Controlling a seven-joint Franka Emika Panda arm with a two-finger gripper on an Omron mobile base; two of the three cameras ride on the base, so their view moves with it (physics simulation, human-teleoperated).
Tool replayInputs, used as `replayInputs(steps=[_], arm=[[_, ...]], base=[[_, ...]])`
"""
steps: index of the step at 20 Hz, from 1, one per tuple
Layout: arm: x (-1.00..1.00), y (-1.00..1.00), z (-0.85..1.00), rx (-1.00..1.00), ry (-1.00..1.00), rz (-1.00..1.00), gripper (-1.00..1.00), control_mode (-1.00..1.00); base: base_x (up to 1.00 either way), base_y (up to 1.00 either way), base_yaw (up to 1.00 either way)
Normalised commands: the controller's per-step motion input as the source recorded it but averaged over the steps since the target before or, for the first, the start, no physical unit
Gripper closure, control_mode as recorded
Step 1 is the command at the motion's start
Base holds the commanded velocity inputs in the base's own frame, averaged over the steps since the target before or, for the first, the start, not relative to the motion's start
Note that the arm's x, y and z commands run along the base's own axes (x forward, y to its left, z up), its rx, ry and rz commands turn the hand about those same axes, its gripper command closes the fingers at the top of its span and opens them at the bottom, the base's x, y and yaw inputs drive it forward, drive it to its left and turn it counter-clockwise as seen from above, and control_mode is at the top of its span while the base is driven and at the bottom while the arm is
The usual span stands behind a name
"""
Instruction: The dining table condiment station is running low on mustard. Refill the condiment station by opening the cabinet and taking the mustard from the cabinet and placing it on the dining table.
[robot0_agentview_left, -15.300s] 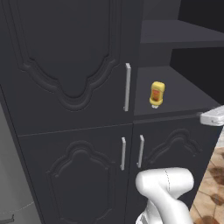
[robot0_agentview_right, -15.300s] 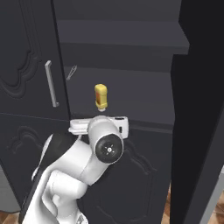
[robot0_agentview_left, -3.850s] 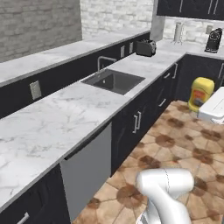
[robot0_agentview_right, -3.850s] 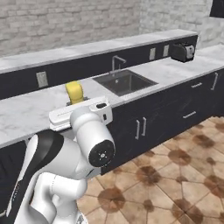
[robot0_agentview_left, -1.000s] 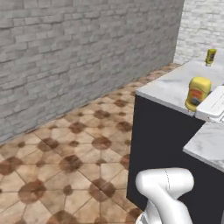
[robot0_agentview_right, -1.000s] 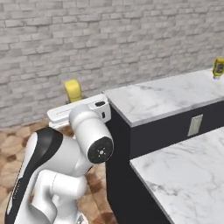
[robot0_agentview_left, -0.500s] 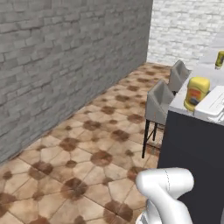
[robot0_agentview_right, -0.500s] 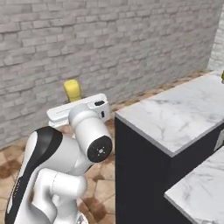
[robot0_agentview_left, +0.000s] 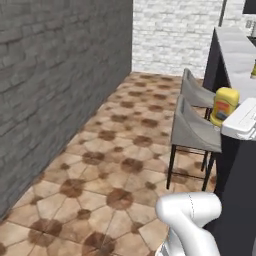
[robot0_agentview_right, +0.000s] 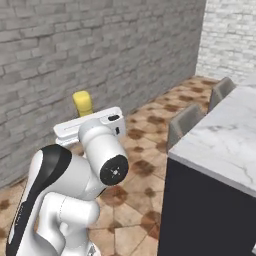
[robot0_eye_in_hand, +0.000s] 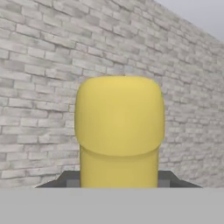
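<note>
Gripper (robot0_eye_in_hand: 119, 181) is pinching the mustard (robot0_eye_in_hand: 119, 127) between its two dark finger tips, one on each side of the bottle, jaws part-way closed against it. In the hand view the mustard is showing as a bright yellow bottle with a wide rounded top and a slightly narrower section below, standing straight up between the tips, with a grey brick wall (robot0_eye_in_hand: 35, 87) behind it.

In the left base view the mustard (robot0_agentview_left: 224, 106) is sitting upright just beside the white hand, yellow body with an orange band near its bottom, in the air near the edge of the dining table (robot0_agentview_left: 239, 55). Grey stools (robot0_agentview_left: 194, 131) are standing along the table's dark front on the brown tiled floor (robot0_agentview_left: 120, 165).

In the right base view the mustard's yellow top (robot0_agentview_right: 83, 104) is poking up behind the white hand, off to the side of the table's marble top (robot0_agentview_right: 225, 142).
</note>
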Motion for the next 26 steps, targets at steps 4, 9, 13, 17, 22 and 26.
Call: replayInputs(steps=[4, 9, 13, 17, 22, 26], arm=[[0.00, 0.00, 0.00, 0.00, 0.00, 0.00, 1.00, 1.00], [0.00, 0.00, 0.00, 0.00, 0.00, 0.00, 1.00, 1.00], [0.00, 0.00, 0.00, 0.00, 0.00, 0.00, 1.00, 1.00], [0.00, 0.00, 0.00, 0.00, 0.00, 0.00, 1.00, 1.00], [0.00, 0.00, 0.00, 0.00, 0.00, 0.00, 1.00, 1.00], [0.00, 0.00, 0.00, 0.00, 0.00, 0.00, 1.00, 1.00]], base=[[0.67, 1.00, -0.45], [0.67, 0.92, -0.53], [0.72, 0.83, -0.66], [0.83, 0.89, -0.65], [0.88, 0.95, -0.63], [0.90, 0.98, -0.59]])
